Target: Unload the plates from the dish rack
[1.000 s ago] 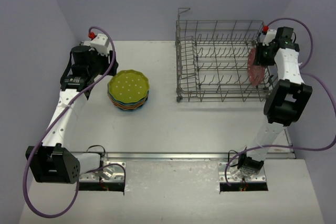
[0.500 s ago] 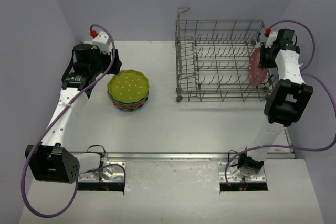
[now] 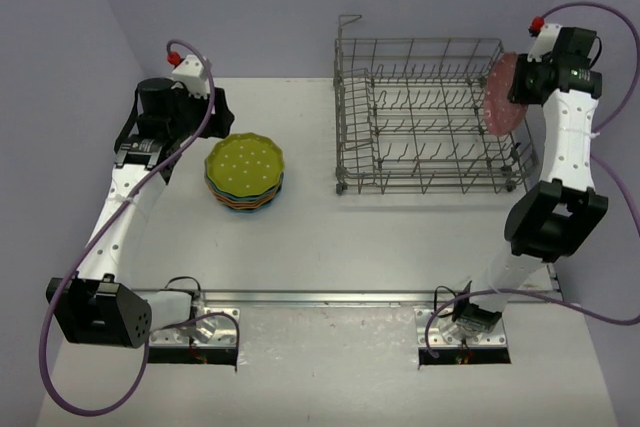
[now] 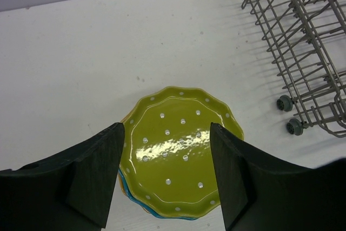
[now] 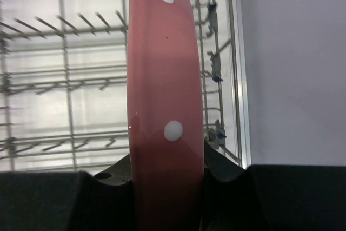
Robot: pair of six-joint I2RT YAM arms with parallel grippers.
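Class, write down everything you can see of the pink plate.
The pink plate is round, smooth and glossy, with small white dots. It stands upright on edge, clamped at its rim between the jaws of the right gripper. It hangs at the right end of the dish rack, up by the top wires; whether it touches them cannot be told.

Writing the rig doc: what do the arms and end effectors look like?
Both match: white tubular links with boxy black joint housings, on left arm and right arm alike. A purple cable loops along each, with a red connector near the wrist. Left end effector and right end effector each have two flat black fingers.
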